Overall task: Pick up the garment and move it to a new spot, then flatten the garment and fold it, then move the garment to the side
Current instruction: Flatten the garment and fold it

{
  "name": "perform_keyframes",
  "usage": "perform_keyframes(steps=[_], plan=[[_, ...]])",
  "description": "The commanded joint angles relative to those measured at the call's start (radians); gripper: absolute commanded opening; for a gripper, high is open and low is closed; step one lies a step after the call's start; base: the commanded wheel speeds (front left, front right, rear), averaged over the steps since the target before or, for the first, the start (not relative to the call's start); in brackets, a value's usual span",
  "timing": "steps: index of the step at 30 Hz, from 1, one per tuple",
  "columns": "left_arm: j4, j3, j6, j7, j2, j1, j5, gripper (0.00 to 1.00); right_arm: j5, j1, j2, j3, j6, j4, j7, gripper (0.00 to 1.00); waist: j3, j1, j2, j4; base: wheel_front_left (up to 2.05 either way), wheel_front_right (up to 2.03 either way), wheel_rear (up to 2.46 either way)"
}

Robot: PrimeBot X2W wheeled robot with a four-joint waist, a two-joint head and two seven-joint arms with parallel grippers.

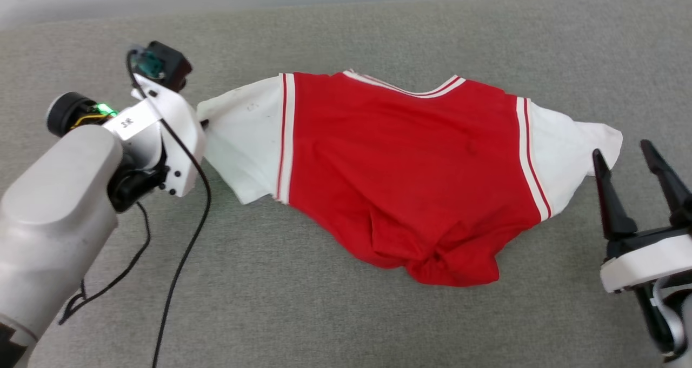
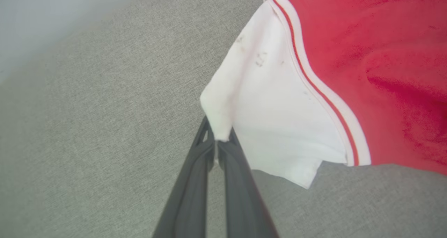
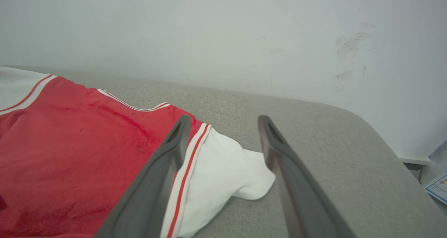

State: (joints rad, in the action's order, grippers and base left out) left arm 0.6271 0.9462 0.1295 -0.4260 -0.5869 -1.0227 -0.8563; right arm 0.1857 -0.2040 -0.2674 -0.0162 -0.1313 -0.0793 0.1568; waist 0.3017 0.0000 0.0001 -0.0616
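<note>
The red jersey [image 1: 400, 162] lies spread but rumpled across the middle of the head view on a grey fabric surface [image 1: 324, 314], its hem bunched toward the bottom. The left gripper [image 2: 218, 140] is clenched on the tip of the white sleeve [image 2: 265, 119] at centre-left. The right gripper [image 1: 621, 148], fingers spread and empty, hovers at lower right just beside the other sleeve [image 1: 573, 141].

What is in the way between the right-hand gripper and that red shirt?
Nothing visible. The right gripper stands open right beside the garment, at its white sleeve; only bare grey cushion lies around them.
</note>
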Motion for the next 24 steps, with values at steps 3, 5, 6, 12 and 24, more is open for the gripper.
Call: perform_keyframes(steps=[3,5,6,12,24], plan=[[-0.011,-0.027,0.0,0.054,-0.039,0.026,-0.021,0.0,0.006,-0.005,-0.043,-0.035,0.001,0.018,-0.021,1.0,-0.036,0.0,-0.0001,0.038,0.0,0.0,0.0],[-0.018,-0.041,-0.008,0.075,-0.057,0.034,-0.027,0.0,0.005,-0.019,-0.07,-0.042,0.001,0.028,-0.037,1.0,-0.042,0.0,-0.0001,0.049,0.0,0.0,0.0],[-0.018,-0.041,-0.008,0.075,-0.057,0.034,-0.027,0.0,0.005,-0.019,-0.07,-0.042,0.001,0.028,-0.037,1.0,-0.042,0.0,-0.0001,0.049,0.0,0.0,0.0],[-0.056,-0.066,-0.029,0.114,-0.096,0.058,-0.038,0.0,0.013,-0.093,-0.181,-0.032,0.001,0.047,-0.125,1.0,-0.049,0.0,-0.0001,0.077,0.0,0.0,0.0],[-0.188,-0.06,-0.07,0.155,-0.094,0.041,-0.003,0.0,0.365,-0.363,-0.454,0.265,0.001,-0.099,-0.722,1.0,0.015,0.0,-0.0001,0.146,0.0,0.0,0.0]])
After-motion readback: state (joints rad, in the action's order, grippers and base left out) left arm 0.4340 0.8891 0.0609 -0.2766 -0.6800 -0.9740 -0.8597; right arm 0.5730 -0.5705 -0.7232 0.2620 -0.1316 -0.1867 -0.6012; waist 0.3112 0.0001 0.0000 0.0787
